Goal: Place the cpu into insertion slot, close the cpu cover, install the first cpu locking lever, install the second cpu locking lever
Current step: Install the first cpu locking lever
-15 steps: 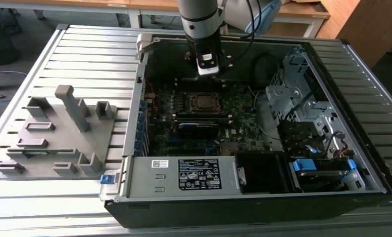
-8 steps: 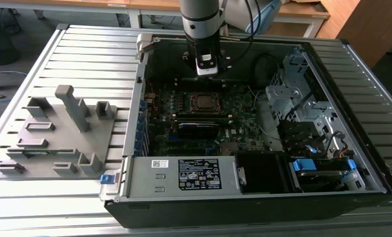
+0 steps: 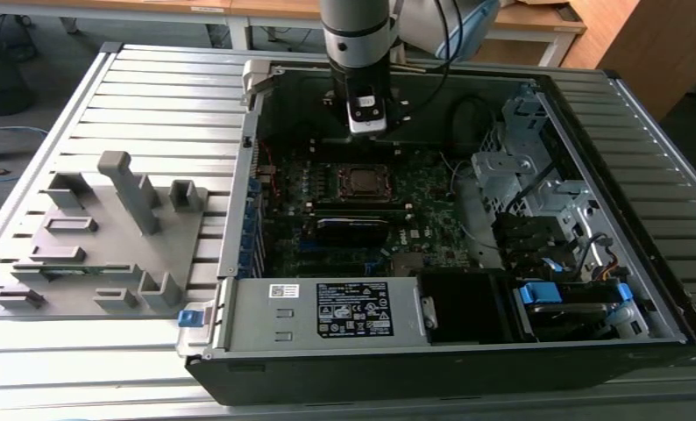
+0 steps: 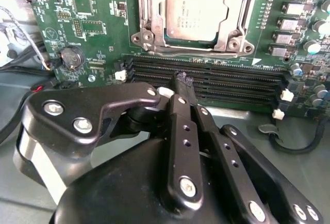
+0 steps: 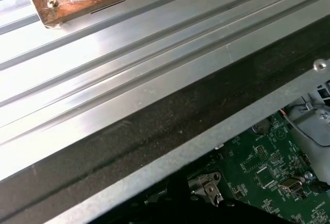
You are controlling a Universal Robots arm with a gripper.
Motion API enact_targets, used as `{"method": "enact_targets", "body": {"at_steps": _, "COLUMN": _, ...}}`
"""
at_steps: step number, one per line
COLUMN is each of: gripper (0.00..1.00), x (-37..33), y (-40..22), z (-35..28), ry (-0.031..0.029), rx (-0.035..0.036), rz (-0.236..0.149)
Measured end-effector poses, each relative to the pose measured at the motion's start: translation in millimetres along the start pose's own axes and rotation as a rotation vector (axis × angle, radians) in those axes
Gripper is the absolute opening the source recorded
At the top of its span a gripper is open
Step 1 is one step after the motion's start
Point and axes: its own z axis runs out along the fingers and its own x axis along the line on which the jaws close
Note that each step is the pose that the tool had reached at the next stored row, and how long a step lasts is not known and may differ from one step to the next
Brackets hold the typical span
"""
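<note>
The cpu, a flat square chip with a dull metal top, lies seated in the insertion slot on the green motherboard; in the exterior view the cpu sits mid-board. The silver cpu cover lies flat around the chip's edges. My gripper is shut with nothing between its black fingers, tips together over the long black memory slots just beside the socket. In the exterior view the gripper hangs inside the open case, just behind the socket.
Memory slots run beside the socket. A silver box with a white label fills the case's front. Drive cage and cables are on the exterior view's right. A grey fixture tray lies on the ribbed table.
</note>
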Motion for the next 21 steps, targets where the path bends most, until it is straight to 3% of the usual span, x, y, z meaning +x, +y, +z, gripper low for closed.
{"method": "enact_targets", "body": {"at_steps": 7, "gripper": 0.11, "x": -0.8, "y": 1.4, "z": -7.0, "ry": 0.0, "rx": -0.0002, "rz": 0.0}}
{"method": "enact_targets", "body": {"at_steps": 21, "gripper": 0.11, "x": -1.2, "y": 2.1, "z": -10.2, "ry": -0.0001, "rx": -0.0005, "rz": 0.0}}
